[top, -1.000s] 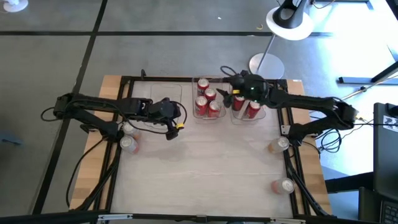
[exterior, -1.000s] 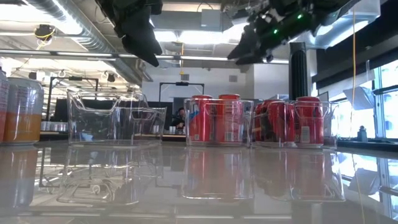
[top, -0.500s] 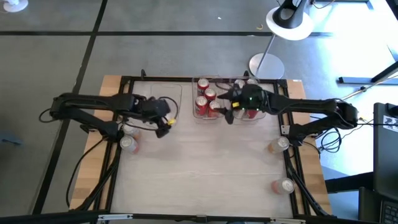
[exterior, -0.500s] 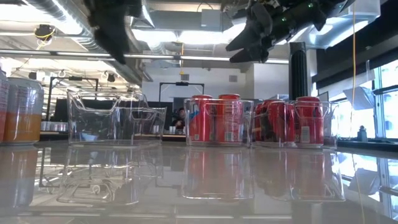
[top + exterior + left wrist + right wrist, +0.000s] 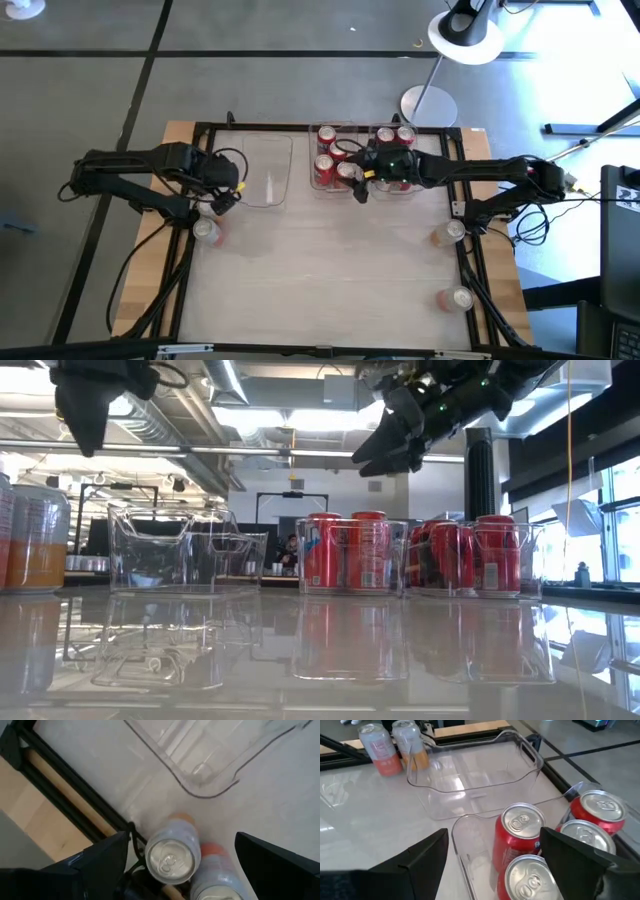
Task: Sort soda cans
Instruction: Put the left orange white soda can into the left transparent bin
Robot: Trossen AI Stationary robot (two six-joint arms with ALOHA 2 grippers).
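Red soda cans (image 5: pixel 516 840), labels unreadable

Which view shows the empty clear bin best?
The right wrist view: the empty bin is seen whole and close, its inside plainly bare. The high view shows it small and faint beside the left tool. The low view shows it side-on only. The left wrist view catches one corner.

Strong daylight is being admitted through the windows (image 5: pixel 612 510) in the low view, blowing out that side; ceiling lights (image 5: pixel 300 418) are being overexposed; the glossy tabletop (image 5: pixel 300 660) is being mirrored with reflections; the dark fingers (image 5: pixel 280 870) are being blurred in both wrist views.
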